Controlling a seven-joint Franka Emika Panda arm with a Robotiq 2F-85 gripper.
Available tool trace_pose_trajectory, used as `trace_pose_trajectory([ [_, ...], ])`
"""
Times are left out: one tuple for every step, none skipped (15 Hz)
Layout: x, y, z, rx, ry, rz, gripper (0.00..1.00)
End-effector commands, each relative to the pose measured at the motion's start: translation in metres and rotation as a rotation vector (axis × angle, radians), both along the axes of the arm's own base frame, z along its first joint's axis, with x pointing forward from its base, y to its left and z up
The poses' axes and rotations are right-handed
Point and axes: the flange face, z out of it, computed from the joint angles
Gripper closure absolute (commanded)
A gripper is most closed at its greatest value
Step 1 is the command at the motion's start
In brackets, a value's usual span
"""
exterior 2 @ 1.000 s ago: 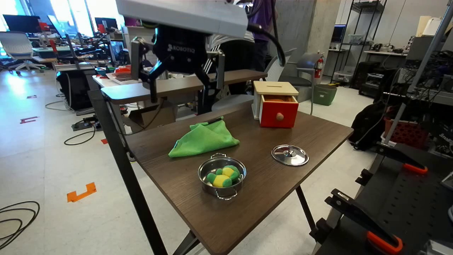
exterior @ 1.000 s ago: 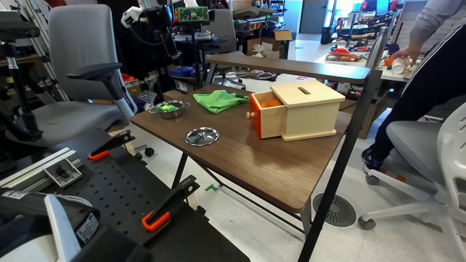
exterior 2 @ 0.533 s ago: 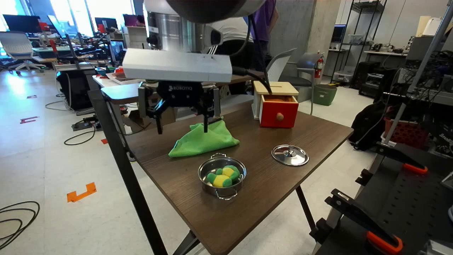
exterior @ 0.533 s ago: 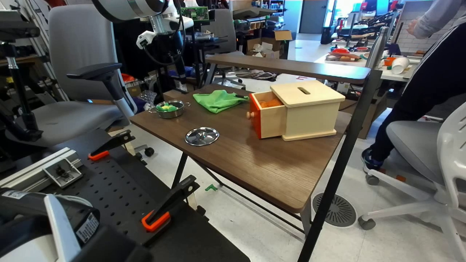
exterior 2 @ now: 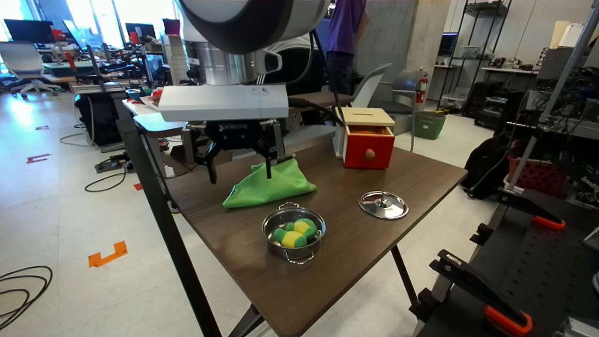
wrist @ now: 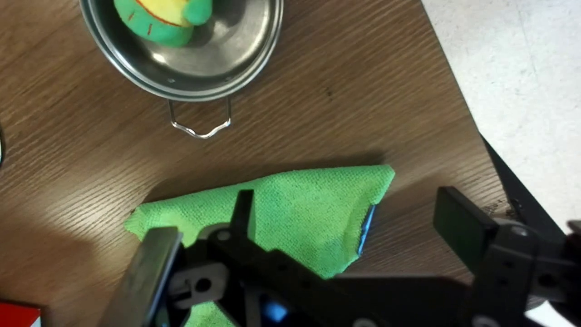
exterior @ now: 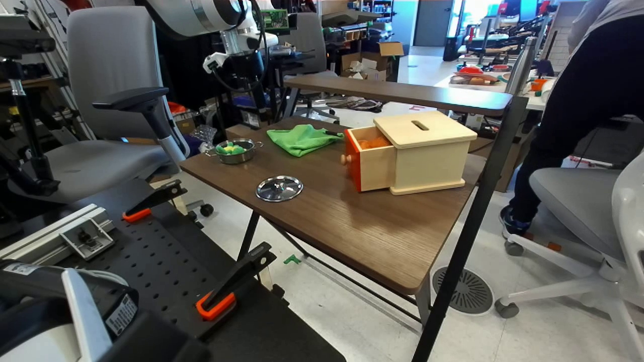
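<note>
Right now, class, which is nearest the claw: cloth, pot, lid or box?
The green cloth: it lies beneath the open claw; pot, lid and wooden box sit farther aside.

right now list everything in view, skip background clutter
Table: one, brown, centre
Cloth: one, green, on table
Pot: one, silver, near cloth
Plush: count unclear, green-yellow, in pot
Lid: one, silver, on table
Box: one, pale wood, on table
Drawer: one, red front, partly out
Contents: count unclear, orange, in drawer
Clamps: two, black and orange, on bench
Chairs: several, mostly grey, around table
Pincer: one, black, open, near cloth
Arm: one, white, above pincer
</note>
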Motion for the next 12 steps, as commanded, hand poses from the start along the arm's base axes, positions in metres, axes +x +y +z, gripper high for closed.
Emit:
trace_pose_trajectory([
  [0.017, 0.005, -0.009, -0.027, 0.016, 0.008, 0.00],
  [0.019, 0.006, -0.012, -0.031, 0.021, 0.012, 0.00],
  [0.020, 0.007, -0.017, -0.033, 0.032, 0.022, 0.00],
  [0.021, 0.009, -0.022, -0.038, 0.034, 0.021, 0.00],
  [0.021, 0.011, -0.026, -0.040, 0.041, 0.026, 0.00],
  [0.021, 0.013, -0.031, -0.040, 0.050, 0.035, 0.00],
  [0.021, 0.016, -0.036, -0.042, 0.056, 0.043, 0.00],
  [0.021, 0.019, -0.040, -0.045, 0.059, 0.052, 0.00],
  [0.021, 0.022, -0.044, -0.048, 0.064, 0.057, 0.00],
  [0.021, 0.025, -0.047, -0.049, 0.069, 0.059, 0.00],
  [0.021, 0.027, -0.049, -0.051, 0.072, 0.061, 0.00],
  [0.022, 0.030, -0.051, -0.051, 0.073, 0.063, 0.00],
])
